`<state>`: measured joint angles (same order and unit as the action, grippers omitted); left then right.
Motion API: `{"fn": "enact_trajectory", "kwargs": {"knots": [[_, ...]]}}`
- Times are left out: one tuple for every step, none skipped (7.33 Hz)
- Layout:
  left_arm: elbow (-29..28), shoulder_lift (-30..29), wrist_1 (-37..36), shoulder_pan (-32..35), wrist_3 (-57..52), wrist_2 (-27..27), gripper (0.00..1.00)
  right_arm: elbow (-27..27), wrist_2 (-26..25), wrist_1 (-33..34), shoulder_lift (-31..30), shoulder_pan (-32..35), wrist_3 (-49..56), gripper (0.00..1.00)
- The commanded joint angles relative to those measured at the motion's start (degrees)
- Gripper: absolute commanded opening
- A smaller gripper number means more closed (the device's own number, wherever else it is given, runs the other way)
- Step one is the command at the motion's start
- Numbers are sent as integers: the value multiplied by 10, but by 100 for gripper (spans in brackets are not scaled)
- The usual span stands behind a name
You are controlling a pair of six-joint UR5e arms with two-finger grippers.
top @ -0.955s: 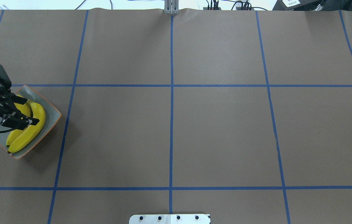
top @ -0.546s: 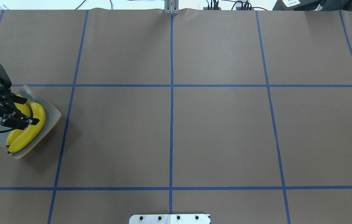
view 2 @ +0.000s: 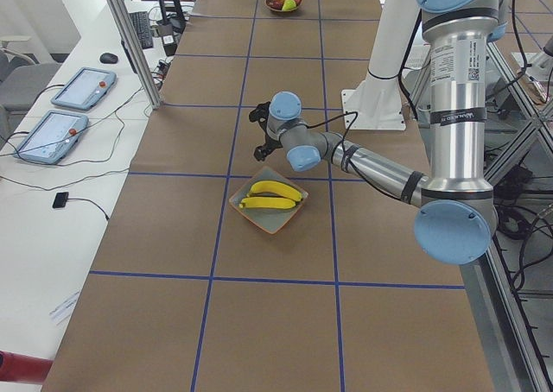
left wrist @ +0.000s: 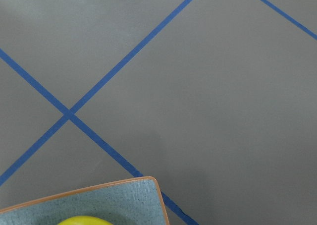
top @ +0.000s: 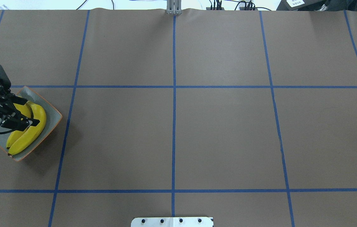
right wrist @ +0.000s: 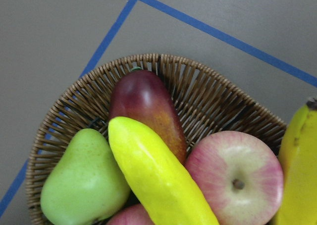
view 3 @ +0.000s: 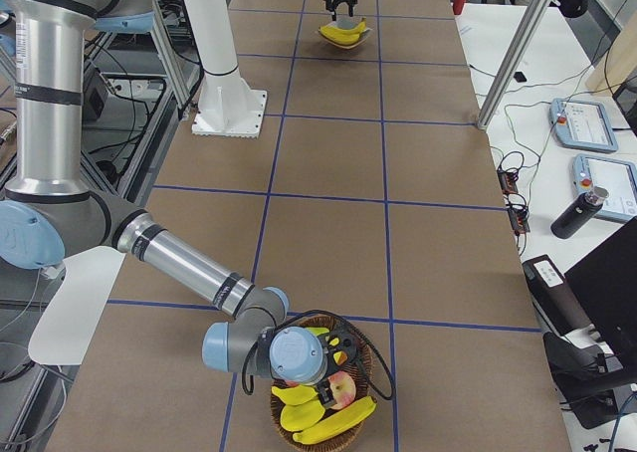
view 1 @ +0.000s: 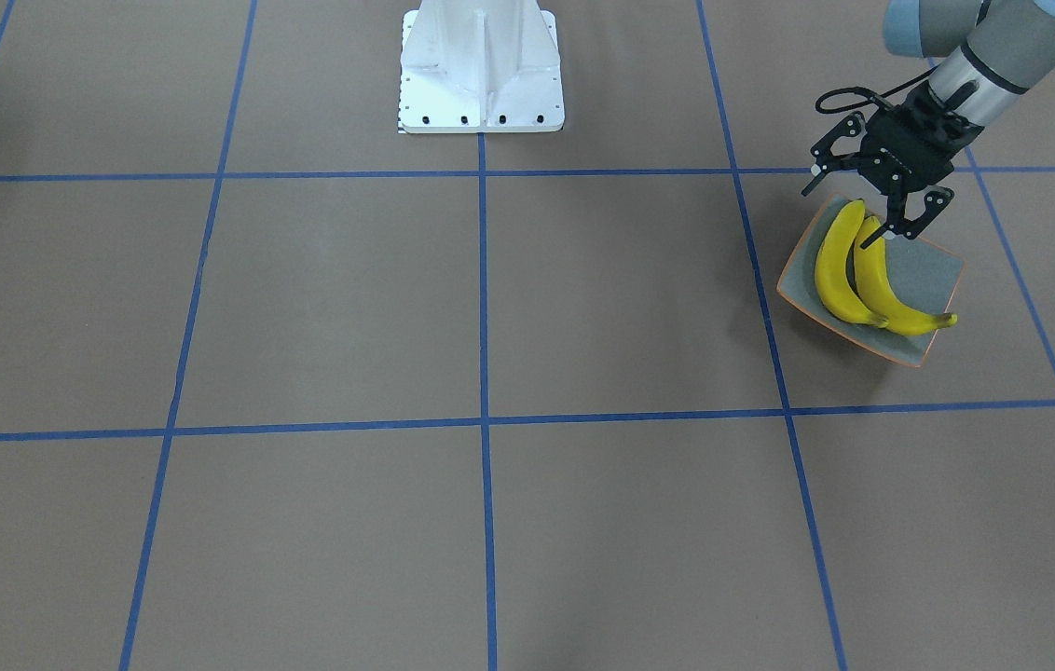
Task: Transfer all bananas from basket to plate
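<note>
Two bananas lie side by side on the plate, at the robot's left end of the worktop. The left tool hangs just over their ends w/ its fingers spread wide and nothing btw. them. At the other end the right tool is low over the basket. I cannot tell if it is spread or closed, because its fingers do not show clearly. The basket has at least two more: the top banana lies btw. a pear and an apple, and the side banana is near the rim. So approx. half the job looks done. A banana is prob. light and quite stiff, but the skin is smooth and bruises easily. I would take the top banana across its middle, not at the stem, w/ a moderate squeeze. The curve may let it turn in the grip.
</note>
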<state>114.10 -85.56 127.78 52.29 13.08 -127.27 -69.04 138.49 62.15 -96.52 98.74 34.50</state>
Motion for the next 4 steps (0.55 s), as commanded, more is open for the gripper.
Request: {"fn": "enact_trajectory", "kwargs": {"knots": [[1, 0, 0, 0, -1, 0, 100, 42, -18, -1, 24, 0, 5, 89], [1, 0, 0, 0, -1, 0, 100, 42, -18, -1, 24, 0, 4, 82], [1, 0, 0, 0, -1, 0, 100, 42, -17, -1, 18, 0, 3, 72], [1, 1, 1, 1, -1, 0, 100, 38, -12, -3, 9, 0, -1, 72]]}}
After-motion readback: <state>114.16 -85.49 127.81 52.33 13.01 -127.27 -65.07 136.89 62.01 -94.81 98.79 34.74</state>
